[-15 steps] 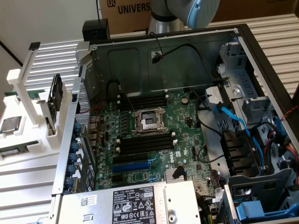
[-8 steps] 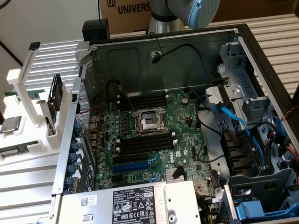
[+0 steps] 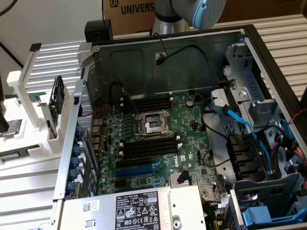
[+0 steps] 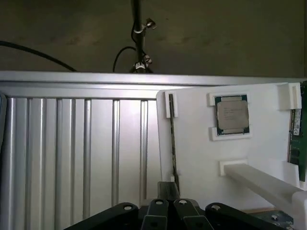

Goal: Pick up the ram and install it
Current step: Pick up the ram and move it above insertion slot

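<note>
Ram stands on its long edge in a white holder, so the wrist view meets it edge-on as a thin dark line, with a small white clip gripping its far end. In the exterior view it is the green stick with a pale label at the front of that white holder, at the exterior view's left and just outside the open computer case.

The tool is closed, its fingertips pressed together with nothing between them. In the wrist view its tips line up with the near end of the ram, but whether they touch it cannot be told.

A square silver processor chip lies flat on the holder between two white brackets, just beside the ram. Beyond the chip lies a second green stick with a pale label, flat in its own clips. In the exterior view a green stick also shows at the back of the holder.

The holder rests on a ribbed metal desk.

Inside the case, the motherboard lies flat with the processor socket at its middle. Long black memory slots with white end clips run on either side of the socket. The arm rises behind the case's back wall.
</note>
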Tool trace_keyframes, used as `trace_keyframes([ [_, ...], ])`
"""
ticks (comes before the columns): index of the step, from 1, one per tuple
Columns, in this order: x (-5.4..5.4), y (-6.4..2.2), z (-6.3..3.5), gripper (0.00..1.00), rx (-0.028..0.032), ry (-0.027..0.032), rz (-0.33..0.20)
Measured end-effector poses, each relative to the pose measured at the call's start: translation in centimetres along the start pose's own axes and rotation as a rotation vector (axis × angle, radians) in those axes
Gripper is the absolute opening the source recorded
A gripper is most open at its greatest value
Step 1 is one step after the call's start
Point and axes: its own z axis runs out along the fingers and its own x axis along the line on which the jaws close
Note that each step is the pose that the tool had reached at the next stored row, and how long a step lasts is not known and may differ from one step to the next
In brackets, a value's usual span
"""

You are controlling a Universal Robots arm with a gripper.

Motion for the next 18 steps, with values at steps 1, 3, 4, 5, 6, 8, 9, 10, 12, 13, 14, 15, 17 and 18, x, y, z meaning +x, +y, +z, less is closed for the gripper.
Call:
trace_keyframes([
  [1,-0.2,-0.01,0.19,0.10,0.0000,0.0003,-0.002],
  [3,-0.7,-0.01,0.59,0.10,-0.0002,0.0010,-0.006],
  [4,-0.7,-0.02,0.77,0.10,-0.0003,0.0012,-0.009],
  [5,-0.8,-0.02,0.94,0.10,-0.0006,0.0013,-0.013],
  [6,-0.8,-0.02,1.13,0.10,-0.0008,0.0015,-0.017],
  [8,-1.1,-0.04,1.51,0.10,-0.0011,0.0022,-0.023],
  [9,-1.2,-0.03,1.69,0.10,-0.0011,0.0023,-0.025],
  [10,-1.2,-0.04,1.84,0.10,-0.0011,0.0023,-0.028],
  [12,-1.2,-0.05,2.09,0.10,-0.0015,0.0025,-0.032],
  [13,-1.3,-0.05,2.20,0.10,-0.0016,0.0025,-0.034],
  [14,-1.3,-0.05,2.29,0.10,-0.0016,0.0026,-0.036],
  [15,-1.3,-0.06,2.38,0.10,-0.0016,0.0026,-0.037],
  [17,-1.2,-0.06,2.58,0.10,-0.0017,0.0027,-0.039],
  [18,-1.2,-0.06,2.69,0.10,-0.0018,0.0027,-0.040],
])
